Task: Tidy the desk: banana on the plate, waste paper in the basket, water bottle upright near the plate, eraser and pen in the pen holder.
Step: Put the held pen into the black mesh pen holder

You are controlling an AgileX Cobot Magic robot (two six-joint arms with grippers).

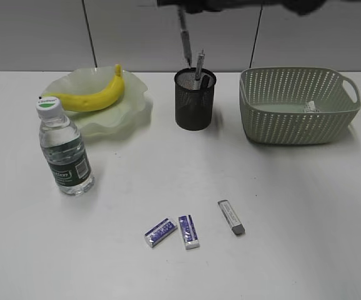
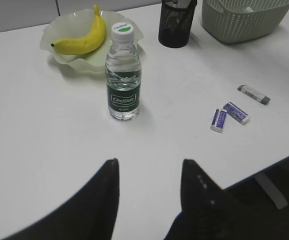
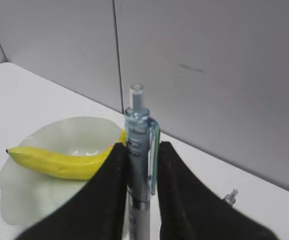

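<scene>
The banana (image 1: 93,98) lies in the plate (image 1: 137,109) at the back left. The water bottle (image 1: 63,151) stands upright in front of the plate. My right gripper (image 3: 141,147) is shut on a grey pen (image 1: 183,37) and holds it upright above the pen holder (image 1: 195,100), which has another pen (image 1: 199,67) in it. The waste paper (image 1: 310,107) lies in the basket (image 1: 274,128). Three erasers (image 1: 161,232) (image 1: 188,232) (image 1: 231,217) lie on the desk (image 1: 305,219) at the front. My left gripper (image 2: 149,162) is open and empty, high over the desk in front of the bottle (image 2: 123,75).
A grey panelled wall runs behind the desk. The desk's near edge (image 2: 264,167) shows at the lower right of the left wrist view. The holder stands between the plate and the basket.
</scene>
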